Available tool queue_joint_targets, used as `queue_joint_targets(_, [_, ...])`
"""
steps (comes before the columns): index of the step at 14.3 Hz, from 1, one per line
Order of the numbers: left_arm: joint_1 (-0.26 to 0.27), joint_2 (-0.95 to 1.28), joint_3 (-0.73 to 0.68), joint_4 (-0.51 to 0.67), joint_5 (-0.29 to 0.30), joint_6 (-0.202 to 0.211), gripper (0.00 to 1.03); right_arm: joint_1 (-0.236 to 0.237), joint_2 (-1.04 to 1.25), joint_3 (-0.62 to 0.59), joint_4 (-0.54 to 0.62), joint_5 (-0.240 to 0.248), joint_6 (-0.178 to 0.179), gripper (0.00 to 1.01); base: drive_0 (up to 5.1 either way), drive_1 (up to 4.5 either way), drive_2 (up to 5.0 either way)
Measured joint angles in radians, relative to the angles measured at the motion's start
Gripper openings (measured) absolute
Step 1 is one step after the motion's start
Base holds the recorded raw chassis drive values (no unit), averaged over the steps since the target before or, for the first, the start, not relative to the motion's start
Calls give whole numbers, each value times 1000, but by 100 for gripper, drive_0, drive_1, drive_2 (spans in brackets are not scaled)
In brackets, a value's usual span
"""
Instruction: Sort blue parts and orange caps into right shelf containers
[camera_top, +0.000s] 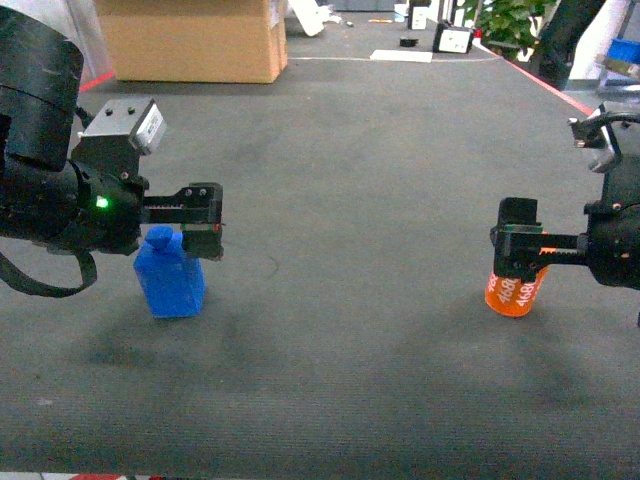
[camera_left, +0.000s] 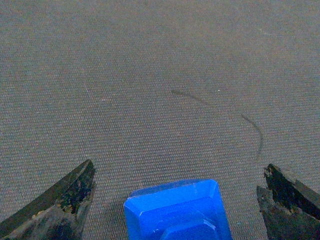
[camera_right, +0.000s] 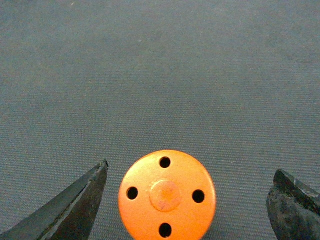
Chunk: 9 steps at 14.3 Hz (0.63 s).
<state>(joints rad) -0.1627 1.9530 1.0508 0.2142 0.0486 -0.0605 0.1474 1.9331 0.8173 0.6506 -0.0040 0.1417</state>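
Grey woven fabric covers the counter (camera_top: 340, 330). Nearest the left gripper (camera_top: 203, 226), a faceted, glossy blue part (camera_top: 170, 274) stands between its spread dark fingers (camera_left: 65, 202), untouched. At right, the orange cap (camera_top: 514, 293), a round disc face with four holes and white lettering down its side, sits between the right gripper (camera_top: 518, 245)'s parted fingers (camera_right: 75, 205). Both arms reach inward, level. Finger bases are cropped by the wrist views.

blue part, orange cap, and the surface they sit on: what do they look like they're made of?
Blue part: probably moulded plastic, smooth and slightly glossy, with crisp bevelled edges in the left wrist view. Orange cap: likely plastic too, satin finish, four moulded holes around a central disc, white print on its side. Surface: dark grey woven fabric or low-pile carpet, matte, with a fine ribbed texture.
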Motion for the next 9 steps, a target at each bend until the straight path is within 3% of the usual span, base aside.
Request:
queue_joint_targets(4, [1,26,31,-52,6,-11,98,11,68,35,-10,1,0,98,0,0,0])
queue_joint_targets(9, [11,52,110,-232,3,-12,98,12,121,70,-32,21,-5,96,0,0,0])
